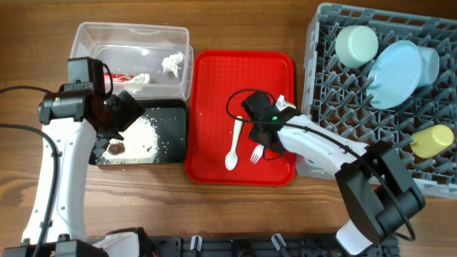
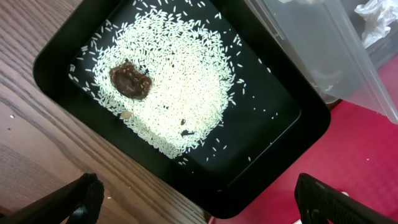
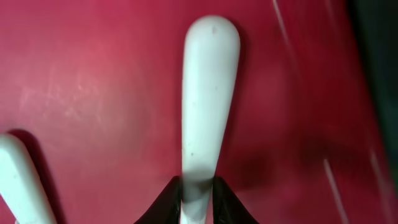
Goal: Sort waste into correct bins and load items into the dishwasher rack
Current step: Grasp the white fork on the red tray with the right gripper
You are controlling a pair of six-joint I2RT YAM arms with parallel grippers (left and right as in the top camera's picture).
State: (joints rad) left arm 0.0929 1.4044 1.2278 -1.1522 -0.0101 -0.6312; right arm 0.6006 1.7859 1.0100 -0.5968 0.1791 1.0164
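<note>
My right gripper (image 1: 263, 140) is low over the red tray (image 1: 214, 86) and opening around the handle of the white plastic fork (image 3: 208, 93); its tines (image 1: 255, 153) show beside the fingers (image 3: 199, 202). The white spoon (image 1: 232, 150) lies just left of it on the tray. My left gripper (image 2: 199, 199) is open and empty above the black tray (image 2: 292, 118), which holds loose white rice (image 2: 180, 81) and a brown scrap (image 2: 130, 81). The clear tub (image 1: 100, 36) holds crumpled tissue (image 1: 173, 63) and the red-and-white wrapper (image 1: 121, 77).
The grey dishwasher rack (image 1: 328, 86) at the right holds the pale green bowl (image 1: 357, 44), the light blue plate (image 1: 394, 71), the light blue bowl (image 1: 430, 61) and the yellow cup (image 1: 432, 140). The black tray touches the red tray's left edge.
</note>
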